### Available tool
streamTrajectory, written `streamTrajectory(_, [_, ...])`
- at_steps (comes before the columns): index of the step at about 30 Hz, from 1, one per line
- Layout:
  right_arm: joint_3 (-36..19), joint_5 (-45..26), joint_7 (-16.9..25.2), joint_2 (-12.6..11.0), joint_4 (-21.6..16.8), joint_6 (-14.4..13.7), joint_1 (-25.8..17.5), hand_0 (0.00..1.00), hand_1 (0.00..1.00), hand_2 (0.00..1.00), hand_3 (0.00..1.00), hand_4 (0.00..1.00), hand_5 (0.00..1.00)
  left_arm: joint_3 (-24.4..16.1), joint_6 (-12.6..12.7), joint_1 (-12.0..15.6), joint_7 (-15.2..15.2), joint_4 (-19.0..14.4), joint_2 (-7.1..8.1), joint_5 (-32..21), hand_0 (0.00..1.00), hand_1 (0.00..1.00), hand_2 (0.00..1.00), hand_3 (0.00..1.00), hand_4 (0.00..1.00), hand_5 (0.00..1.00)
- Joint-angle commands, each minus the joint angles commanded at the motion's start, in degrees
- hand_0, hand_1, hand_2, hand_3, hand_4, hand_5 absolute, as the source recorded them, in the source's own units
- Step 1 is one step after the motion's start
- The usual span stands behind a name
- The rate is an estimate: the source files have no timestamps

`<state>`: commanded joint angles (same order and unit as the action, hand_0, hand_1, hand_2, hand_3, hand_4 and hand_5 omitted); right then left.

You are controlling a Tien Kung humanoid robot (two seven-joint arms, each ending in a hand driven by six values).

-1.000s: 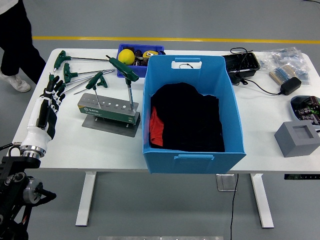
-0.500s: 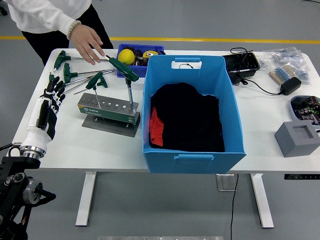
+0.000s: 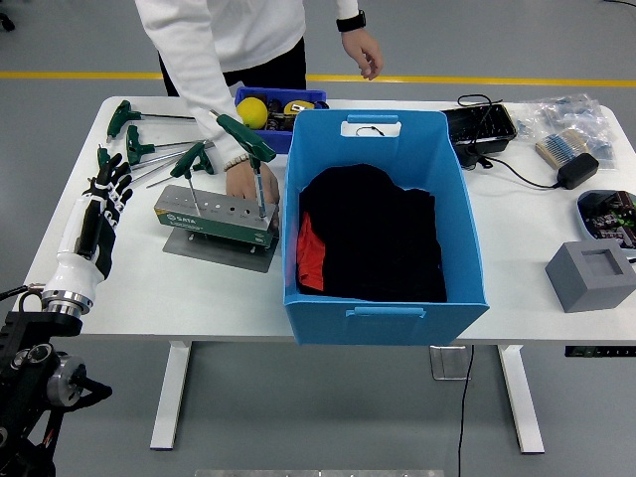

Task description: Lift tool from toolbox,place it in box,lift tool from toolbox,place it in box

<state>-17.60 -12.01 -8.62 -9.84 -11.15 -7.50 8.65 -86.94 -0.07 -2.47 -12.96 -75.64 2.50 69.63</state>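
Person (image 3: 238, 40): was only dark trousers at the far left corner of the table; then leaned in with a white sleeve; now stands directly behind the tool stand (image 3: 217, 221), torso bent over the far edge.
Person's reaching hand (image 3: 241, 181): earlier hovered over the loose T-handle wrenches behind the tool stand; now lowered to the stand's far right end, just beside the upright green T-handle wrench (image 3: 254, 159).
Person's other hand (image 3: 364, 50): newly in view, hanging in the air well behind the tool stand, wearing a dark wristband.
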Motion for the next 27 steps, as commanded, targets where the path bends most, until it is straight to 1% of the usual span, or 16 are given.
streamTrajectory(4, [0.23, -0.32, 0.09, -0.08, 0.05, 0.07, 0.13, 0.708, 0.709, 0.775, 0.595, 0.819, 0.693, -0.17, 0.07, 0.15, 0.00, 0.01, -0.10, 0.11, 0.986, 0.998, 0.998, 0.989, 0.936, 0.998])
streamTrajectory(8, [0.40, -0.63, 0.16, -0.11, 0.12, 0.07, 0.13, 0.709, 0.708, 0.776, 0.595, 0.819, 0.692, -0.20, 0.19, 0.18, 0.00, -0.08, 0.11, 0.50, 0.988, 0.998, 0.998, 0.989, 0.932, 0.998])
streamTrajectory(12, [0.45, -0.76, 0.20, -0.11, 0.16, 0.05, 0.14, 0.709, 0.708, 0.776, 0.595, 0.819, 0.692, -0.52, 0.17, -0.35, 0.10, -0.96, 0.48, 5.98, 0.988, 0.998, 0.998, 0.989, 0.932, 0.998])
streamTrajectory(13, [0.37, -0.64, 0.17, -0.09, 0.16, 0.03, 0.15, 0.709, 0.708, 0.776, 0.595, 0.820, 0.692, -0.55, 0.16, -0.53, 0.21, -1.28, 0.66, 7.76, 0.998, 0.998, 0.998, 0.998, 0.998, 0.885])
streamTrajectory(15, [0.20, -0.48, 0.11, -0.06, 0.14, -0.02, 0.15, 0.709, 0.708, 0.776, 0.595, 0.820, 0.692, -0.66, 0.16, -0.99, 0.53, -2.12, 1.13, 12.47, 0.998, 0.998, 0.998, 0.998, 0.998, 0.885])
streamTrajectory(18, [-0.12, -0.14, -0.01, -0.01, 0.15, -0.08, 0.15, 0.709, 0.708, 0.776, 0.595, 0.820, 0.692, -0.05, 0.40, -2.81, 1.98, -3.83, 2.91, 19.89, 0.998, 0.998, 0.998, 0.998, 0.998, 0.885])
streamTrajectory(19, [-0.20, -0.04, -0.04, 0.00, 0.15, -0.08, 0.15, 0.708, 0.709, 0.775, 0.595, 0.820, 0.692, 0.24, 0.51, -3.27, 2.35, -4.10, 3.33, 22.12, 0.998, 0.998, 0.998, 0.998, 0.998, 0.796])
streamTrajectory(20, [-0.40, 0.21, -0.12, 0.01, 0.16, -0.11, 0.15, 0.708, 0.709, 0.775, 0.595, 0.820, 0.692, 1.18, 1.19, -4.39, 3.39, -4.61, 4.39, 24.73, 0.998, 0.998, 0.998, 0.998, 0.998, 0.796])
streamTrajectory(23, [-0.66, 0.51, -0.22, 0.01, 0.18, -0.14, 0.11, 0.708, 0.709, 0.775, 0.595, 0.820, 0.692, 3.36, 2.66, -7.07, 5.75, -5.14, 6.26, 31.80, 0.998, 0.998, 0.998, 0.998, 0.998, 0.796])
streamTrajectory(24, [-0.73, 0.52, -0.23, 0.02, 0.19, -0.15, 0.08, 0.708, 0.709, 0.775, 0.595, 0.820, 0.692, 4.53, 3.34, -8.46, 6.88, -5.25, 7.07, 34.41, 0.998, 0.998, 0.998, 0.998, 0.998, 0.796])
streamTrajectory(25, [-0.84, 0.58, -0.27, 0.04, 0.21, -0.18, 0.03, 0.708, 0.708, 0.775, 0.595, 0.820, 0.693, 5.90, 3.61, -10.01, 7.90, -5.31, 8.05, 37.02, 0.998, 0.998, 0.998, 0.998, 0.998, 0.709])
streamTrajectory(26, [-0.91, 0.64, -0.29, 0.05, 0.22, -0.19, 0.01, 0.708, 0.708, 0.775, 0.595, 0.820, 0.693, 6.98, 3.59, -11.20, 8.42, -5.33, 8.68, 39.25, 0.998, 0.998, 0.998, 0.998, 0.998, 0.709])
streamTrajectory(27, [-1.07, 0.83, -0.34, 0.06, 0.23, -0.21, -0.02, 0.708, 0.708, 0.775, 0.595, 0.820, 0.693, 8.72, 3.00, -13.01, 9.36, -5.42, 9.94, 41.86, 0.998, 0.998, 0.998, 0.998, 0.998, 0.709])
